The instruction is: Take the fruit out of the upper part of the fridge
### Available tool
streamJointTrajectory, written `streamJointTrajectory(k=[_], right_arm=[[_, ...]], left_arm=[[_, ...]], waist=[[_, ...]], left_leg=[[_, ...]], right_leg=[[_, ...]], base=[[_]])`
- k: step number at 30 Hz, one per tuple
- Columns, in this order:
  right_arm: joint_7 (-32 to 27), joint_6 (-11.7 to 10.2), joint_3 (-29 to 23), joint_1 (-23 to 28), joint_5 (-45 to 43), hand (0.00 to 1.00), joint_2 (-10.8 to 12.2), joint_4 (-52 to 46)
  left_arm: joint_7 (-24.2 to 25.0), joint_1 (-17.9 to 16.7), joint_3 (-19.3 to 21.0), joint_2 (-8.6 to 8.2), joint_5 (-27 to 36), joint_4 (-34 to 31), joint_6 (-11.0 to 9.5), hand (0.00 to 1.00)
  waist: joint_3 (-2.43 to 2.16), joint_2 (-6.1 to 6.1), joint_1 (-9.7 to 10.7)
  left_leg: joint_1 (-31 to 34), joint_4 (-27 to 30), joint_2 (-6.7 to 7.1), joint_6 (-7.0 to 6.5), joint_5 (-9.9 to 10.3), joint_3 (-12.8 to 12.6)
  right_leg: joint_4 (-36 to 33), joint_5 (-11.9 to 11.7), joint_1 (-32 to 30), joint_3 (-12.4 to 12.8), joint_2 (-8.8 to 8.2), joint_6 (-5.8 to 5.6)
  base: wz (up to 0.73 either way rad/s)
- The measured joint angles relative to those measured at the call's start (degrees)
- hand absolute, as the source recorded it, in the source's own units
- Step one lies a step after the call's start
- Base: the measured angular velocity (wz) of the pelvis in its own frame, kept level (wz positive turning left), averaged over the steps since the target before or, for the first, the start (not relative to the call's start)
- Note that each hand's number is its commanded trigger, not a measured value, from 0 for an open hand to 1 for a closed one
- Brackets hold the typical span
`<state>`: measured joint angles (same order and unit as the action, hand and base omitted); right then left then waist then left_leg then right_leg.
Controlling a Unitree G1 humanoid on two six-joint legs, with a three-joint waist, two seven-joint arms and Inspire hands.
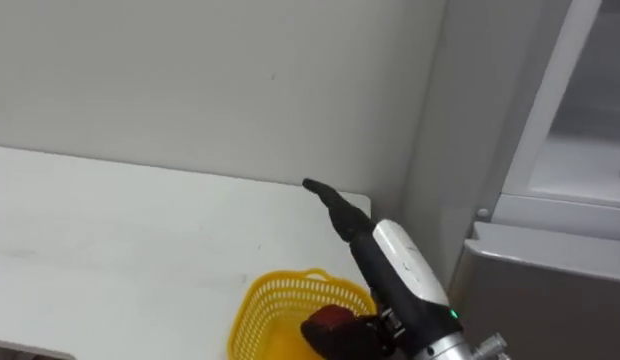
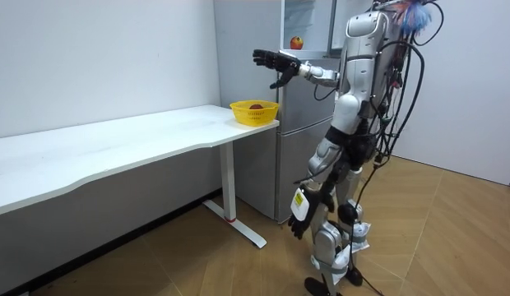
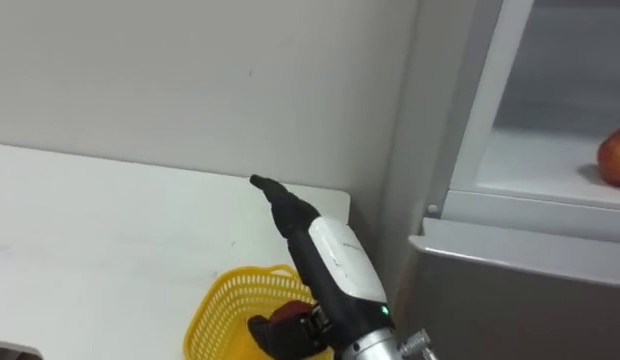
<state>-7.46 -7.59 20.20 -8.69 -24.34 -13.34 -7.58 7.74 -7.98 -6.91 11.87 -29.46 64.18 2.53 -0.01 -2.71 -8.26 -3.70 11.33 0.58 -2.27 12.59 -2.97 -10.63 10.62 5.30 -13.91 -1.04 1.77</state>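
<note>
Apple (image 3: 615, 157): red with a yellow patch. It lay on the white shelf inside the upper fridge compartment, and neither hand touched it.
Upper compartment (image 2: 308, 25): stood open, so the apple was in plain sight from the room view.
Right hand (image 1: 390, 250): was raised at about chest height and reached forward over the table's end. The fingers (image 1: 335, 205) were straight and spread, holding nothing. The hand was to the left of the apple, below it and well apart from it.
Basket (image 1: 280, 300): yellow plastic mesh. It sat on the table's corner just beside the fridge, under the outstretched right arm.
Red item (image 1: 330, 325): lay inside the basket, partly hidden by the arm in the eye views.
Left hand (image 2: 300, 215): hung low beside the thigh in the room view. It was open.
Table (image 2: 115, 144): long and white, set along the pale wall, with its end next to the fridge.
Fridge (image 2: 300, 131): grey, with its lower door shut.
Robot: stood upright on the wooden floor, facing the fridge and the table's end.
</note>
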Motion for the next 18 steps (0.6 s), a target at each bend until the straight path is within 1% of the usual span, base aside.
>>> streamJointTrajectory(k=[1, 4, 5, 6, 7, 8, 9, 10, 11, 13, 17, 18], right_arm=[[0.0, 0.0, -0.3, 0.7, 0.7, 0.00, 0.0, -1.0], [-0.8, -0.2, -1.9, 3.0, 3.8, 0.00, 0.1, -4.8], [-1.6, -0.9, -2.3, 3.5, 4.4, 0.00, 0.2, -5.4], [-2.4, -1.3, -3.0, 4.7, 4.5, 0.00, 0.2, -6.1], [-2.6, -1.3, -3.5, 5.6, 4.5, 0.00, 0.2, -6.7], [-3.3, -1.3, -4.1, 7.0, 4.5, 0.00, 0.2, -7.2], [-3.4, -1.9, -4.2, 7.7, 4.3, 0.00, 0.2, -7.8], [-3.5, -2.0, -4.2, 8.0, 4.3, 0.00, 0.3, -8.0], [-3.7, -2.4, -4.5, 8.6, 4.3, 0.00, 0.3, -8.3], [-3.9, -2.4, -5.8, 9.7, 4.4, 0.00, 0.4, -9.0], [-5.7, -2.4, -8.5, 11.8, 5.3, 0.00, 0.5, -9.8], [-6.2, -2.4, -8.9, 12.1, 4.9, 0.00, 0.7, -9.9]], left_arm=[[-0.1, 0.0, 0.0, -0.07, 0.0, 0.1, 0.0, 0.00], [-1.2, -0.1, -0.4, -0.89, 0.7, 0.2, 0.0, 0.00], [-1.7, -0.3, -0.6, -1.32, 0.7, 0.3, 0.0, 0.00], [-2.2, -0.4, -0.6, -1.78, 0.7, 0.3, 0.0, 0.00], [-2.3, -0.4, -0.6, -1.93, 0.7, 0.3, 0.0, 0.00], [-2.6, -0.4, -0.6, -2.06, 0.7, 0.3, -0.1, 0.00], [-2.7, -0.4, -0.6, -2.09, 0.7, 0.6, -0.1, 0.00], [-2.7, -0.5, -0.6, -2.09, 0.7, 0.7, 0.0, 0.00], [-2.7, -0.5, -0.6, -2.13, 0.7, 0.8, 0.0, 0.00], [-2.6, -0.4, -0.7, -2.22, 0.7, 1.2, 0.0, 0.00], [-2.5, -0.6, -1.0, -2.21, 0.7, 1.3, 0.0, 0.00], [-2.5, -0.7, -1.0, -2.20, 0.7, 1.3, 0.0, 0.00]], waist=[[-0.03, 0.09, 0.2], [-0.11, 0.90, 1.3], [-0.18, 1.43, 1.6], [-0.22, 1.92, 1.9], [-0.23, 2.08, 2.1], [-0.16, 2.28, 2.8], [-0.10, 2.43, 3.5], [-0.10, 2.47, 3.8], [-0.09, 2.50, 4.7], [-0.08, 2.52, 5.1], [-0.23, 2.47, 5.5], [-0.31, 2.47, 6.1]], left_leg=[[0.0, 0.0, 0.00, 0.00, 0.0, -0.1], [-0.5, -0.1, -0.10, -0.02, 0.0, -1.0], [-0.7, -0.2, -0.20, -0.03, 0.0, -1.7], [-1.0, -0.4, -0.22, -0.05, 0.0, -1.8], [-1.0, -0.4, -0.21, -0.06, 0.0, -1.8], [-1.0, -0.4, -0.19, -0.07, 0.0, -1.8], [-1.0, -0.4, -0.19, -0.08, 0.0, -1.8], [-1.0, -0.3, -0.19, -0.08, 0.0, -1.8], [-0.9, -0.2, -0.21, -0.08, 0.0, -2.0], [-0.8, -0.1, -0.24, -0.09, 0.0, -2.5], [-0.6, 0.0, -0.29, -0.10, 0.0, -3.5], [-0.7, 0.0, -0.28, -0.10, 0.0, -3.6]], right_leg=[[0.0, 0.0, 0.0, 0.1, 0.03, 0.00], [-0.2, -0.1, -0.1, 1.4, 0.17, -0.11], [-0.3, -0.2, -0.2, 2.0, 0.22, -0.12], [-0.4, -0.3, -0.2, 2.6, 0.27, -0.14], [-0.5, -0.3, -0.3, 2.6, 0.25, -0.15], [-0.8, -0.3, -0.5, 2.7, 0.23, -0.16], [-1.1, -0.3, -0.6, 2.7, 0.21, -0.17], [-1.0, -0.3, -0.6, 2.7, 0.22, -0.17], [-1.1, -0.3, -0.6, 2.8, 0.23, -0.17], [-1.1, -0.3, -0.8, 3.0, 0.24, -0.16], [-1.1, -0.3, -1.5, 4.0, 0.30, -0.15], [-1.1, -0.3, -1.6, 4.1, 0.31, -0.16]], base=[[-0.07], [-0.17], [-0.28], [-0.23], [-0.12], [0.00], [0.00], [0.00], [-0.04], [-0.07], [-0.13], [-0.04]])
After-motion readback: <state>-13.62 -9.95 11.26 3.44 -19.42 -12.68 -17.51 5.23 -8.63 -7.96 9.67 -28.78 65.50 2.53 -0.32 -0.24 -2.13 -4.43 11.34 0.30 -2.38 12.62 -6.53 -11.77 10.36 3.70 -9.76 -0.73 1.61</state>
